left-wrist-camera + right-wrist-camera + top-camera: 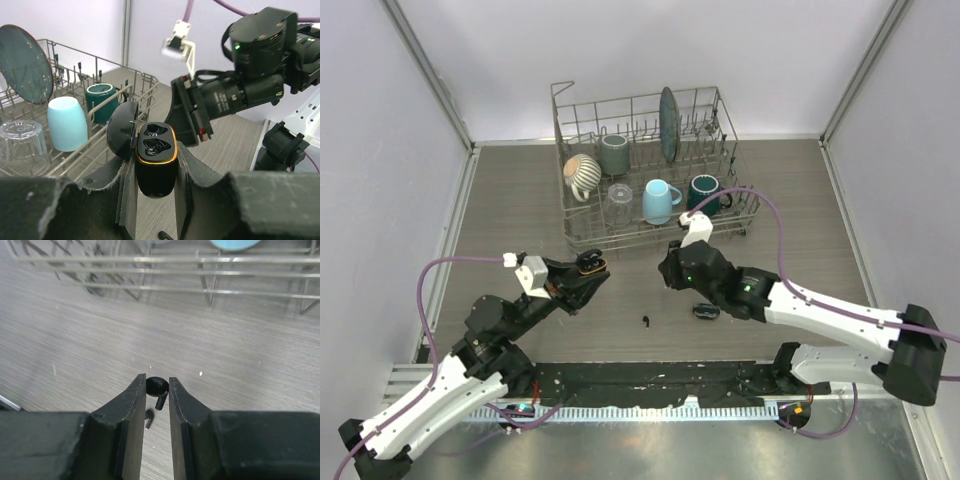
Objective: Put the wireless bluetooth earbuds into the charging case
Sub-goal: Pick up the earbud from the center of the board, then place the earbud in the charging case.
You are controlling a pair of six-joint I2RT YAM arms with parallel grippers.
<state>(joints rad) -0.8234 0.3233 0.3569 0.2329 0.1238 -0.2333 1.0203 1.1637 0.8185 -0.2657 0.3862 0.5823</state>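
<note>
Right wrist view revealing right gripper point(156, 382) pinching a tiny black earbud point(157, 387), left wrist view showing left gripper point(155, 167) clamping open charging case point(156, 150), grey wood-grain table point(520, 200), pale walls point(640, 50).

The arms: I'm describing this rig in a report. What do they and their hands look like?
The left arm and right arm match: white links, black joints and wrists, small green lights. A purple cable runs to a white bracket at each wrist. The left hand and right hand have two flat black fingers.
</note>
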